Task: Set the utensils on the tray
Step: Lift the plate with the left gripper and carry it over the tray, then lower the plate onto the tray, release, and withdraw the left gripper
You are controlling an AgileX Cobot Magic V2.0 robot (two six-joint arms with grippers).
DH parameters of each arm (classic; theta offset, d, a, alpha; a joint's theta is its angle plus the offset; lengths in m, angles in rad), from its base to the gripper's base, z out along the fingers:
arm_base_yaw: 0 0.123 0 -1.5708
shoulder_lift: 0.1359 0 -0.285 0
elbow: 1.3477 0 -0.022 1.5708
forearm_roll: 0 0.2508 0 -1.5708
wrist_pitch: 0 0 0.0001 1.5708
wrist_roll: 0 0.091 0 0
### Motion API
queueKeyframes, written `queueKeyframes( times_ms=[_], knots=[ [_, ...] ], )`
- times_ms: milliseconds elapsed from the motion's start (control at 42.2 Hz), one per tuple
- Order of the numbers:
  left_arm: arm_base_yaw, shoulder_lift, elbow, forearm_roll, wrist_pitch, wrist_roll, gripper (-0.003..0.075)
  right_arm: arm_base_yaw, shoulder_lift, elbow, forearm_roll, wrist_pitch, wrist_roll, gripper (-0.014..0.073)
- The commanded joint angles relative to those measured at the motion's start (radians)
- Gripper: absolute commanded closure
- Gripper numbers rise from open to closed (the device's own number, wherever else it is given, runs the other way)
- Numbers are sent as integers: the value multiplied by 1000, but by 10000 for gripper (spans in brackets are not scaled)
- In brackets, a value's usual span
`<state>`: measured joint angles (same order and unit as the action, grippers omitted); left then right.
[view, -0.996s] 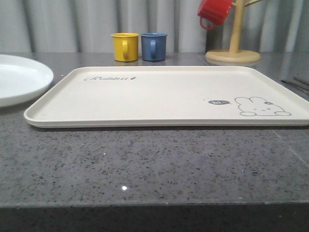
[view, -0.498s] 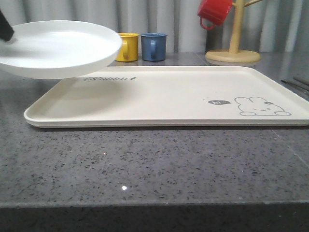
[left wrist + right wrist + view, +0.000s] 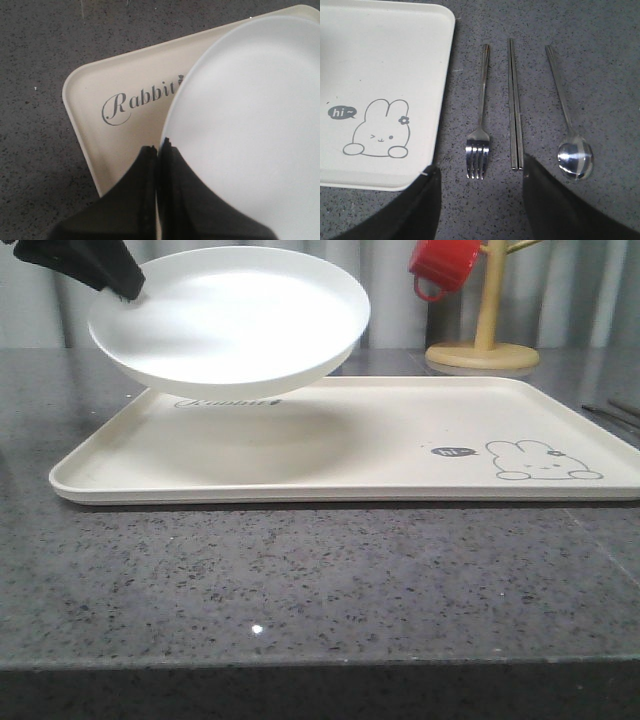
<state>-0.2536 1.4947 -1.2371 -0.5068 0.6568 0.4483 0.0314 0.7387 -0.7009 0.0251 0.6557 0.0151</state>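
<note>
A round white plate (image 3: 230, 315) hangs tilted in the air over the left part of the cream tray (image 3: 340, 440). My left gripper (image 3: 128, 288) is shut on the plate's left rim. In the left wrist view the fingers (image 3: 159, 152) pinch the plate (image 3: 250, 125) edge above the tray (image 3: 135, 65) corner with the "Rabbit" lettering. On the stone counter to the right of the tray (image 3: 380, 60) lie a fork (image 3: 480, 110), a pair of chopsticks (image 3: 514, 105) and a spoon (image 3: 567, 120), side by side. My right gripper (image 3: 477, 200) hovers open above the fork's tines, holding nothing.
A red mug (image 3: 443, 265) hangs on a wooden mug tree (image 3: 485, 335) at the back right. The utensils' ends (image 3: 612, 412) show at the far right of the grey speckled counter (image 3: 300, 580). A grey curtain closes the back.
The plate has left the counter at the far left and moved up and to the right in my left gripper. It now hangs over the tray and hides the yellow and blue mugs.
</note>
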Motion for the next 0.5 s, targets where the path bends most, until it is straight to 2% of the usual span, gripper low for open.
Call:
queueKeyframes(
  times_ms=[0,474],
  knots=[
    [-13,-17,-25,-48,-61,0,741,-8,0,-35,1,-68,1,190],
    [-13,153,-25,-82,1,-5,736,-8,0,-35,1,-68,1,190]
  ],
)
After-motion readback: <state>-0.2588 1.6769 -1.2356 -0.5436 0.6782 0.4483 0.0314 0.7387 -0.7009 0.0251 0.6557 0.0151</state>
